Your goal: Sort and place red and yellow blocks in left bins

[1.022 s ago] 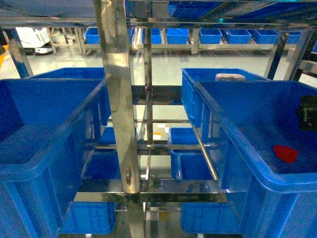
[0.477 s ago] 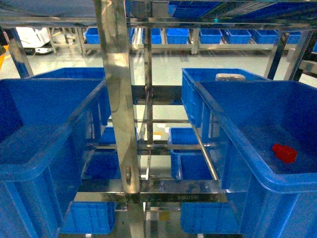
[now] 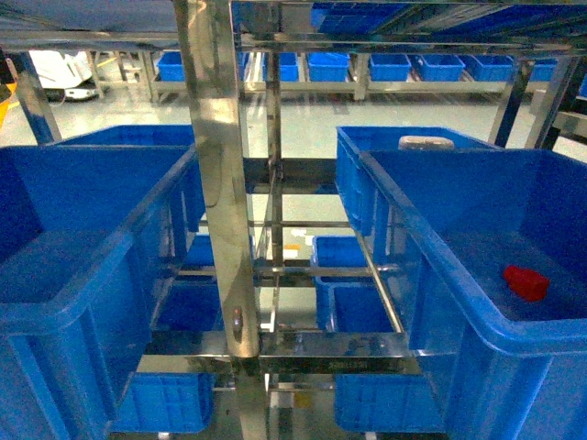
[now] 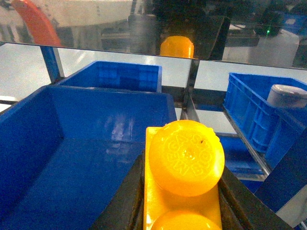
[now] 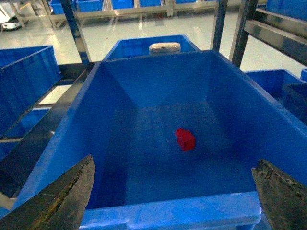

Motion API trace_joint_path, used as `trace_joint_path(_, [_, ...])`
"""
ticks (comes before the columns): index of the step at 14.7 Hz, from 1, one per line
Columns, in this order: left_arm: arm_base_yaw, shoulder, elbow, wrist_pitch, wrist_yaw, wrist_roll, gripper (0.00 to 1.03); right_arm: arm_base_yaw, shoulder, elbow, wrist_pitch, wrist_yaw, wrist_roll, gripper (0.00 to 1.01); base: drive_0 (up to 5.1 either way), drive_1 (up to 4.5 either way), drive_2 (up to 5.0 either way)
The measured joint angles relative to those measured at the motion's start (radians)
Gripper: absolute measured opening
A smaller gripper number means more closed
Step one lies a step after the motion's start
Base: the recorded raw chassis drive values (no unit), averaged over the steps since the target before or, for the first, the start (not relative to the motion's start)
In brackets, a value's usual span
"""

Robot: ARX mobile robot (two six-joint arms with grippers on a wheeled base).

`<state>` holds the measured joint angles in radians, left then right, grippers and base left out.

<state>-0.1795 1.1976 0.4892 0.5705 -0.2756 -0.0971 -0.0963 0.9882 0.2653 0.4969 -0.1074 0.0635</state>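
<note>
The left tool (image 4: 182,211) is clamped on the yellow block (image 4: 184,167) above a blue crate (image 4: 29,120). The right tool (image 5: 172,191), fingers spread apart, hangs over another blue crate (image 5: 168,211) holding the red block (image 5: 185,139).

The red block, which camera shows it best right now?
The right wrist view: the red block lies in plain sight on the floor of the blue bin, seen from above. The head view shows it smaller, near the frame's right edge. The left wrist view doesn't show it.
</note>
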Motion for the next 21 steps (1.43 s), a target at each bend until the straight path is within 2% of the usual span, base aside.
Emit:
trace_joint_path(2, [0.000, 0.000, 0.000, 0.000, 0.000, 0.000, 0.27, 0.010, -0.076, -0.014, 0.000, 0.028, 0.000, 0.98, 0.0, 0.00, 0.0])
trace_joint_path(7, [0.010, -0.010, -0.002, -0.028, 0.008, -0.003, 0.27, 0.010, -0.068, -0.013, -0.008, 0.030, 0.000, 0.98, 0.0, 0.00, 0.0])
trace_joint_path(11, [0.076, -0.002, -0.024, -0.023, 0.044, -0.010, 0.27, 0.010, -0.067, -0.013, -0.007, 0.030, 0.000, 0.98, 0.0, 0.00, 0.0])
trace_joint_path(16, [0.108, 0.056, -0.020, -0.016, 0.077, -0.018, 0.27, 0.010, -0.067, -0.013, -0.007, 0.030, 0.000, 0.98, 0.0, 0.00, 0.0])
trace_joint_path(20, [0.193, 0.292, 0.063, 0.049, 0.126, -0.032, 0.27, 0.010, -0.067, -0.013, -0.007, 0.030, 0.000, 0.98, 0.0, 0.00, 0.0])
trace_joint_path(21, [0.229, 0.378, 0.113, 0.054, 0.145, -0.035, 0.27, 0.010, -0.067, -0.013, -0.007, 0.030, 0.000, 0.98, 0.0, 0.00, 0.0])
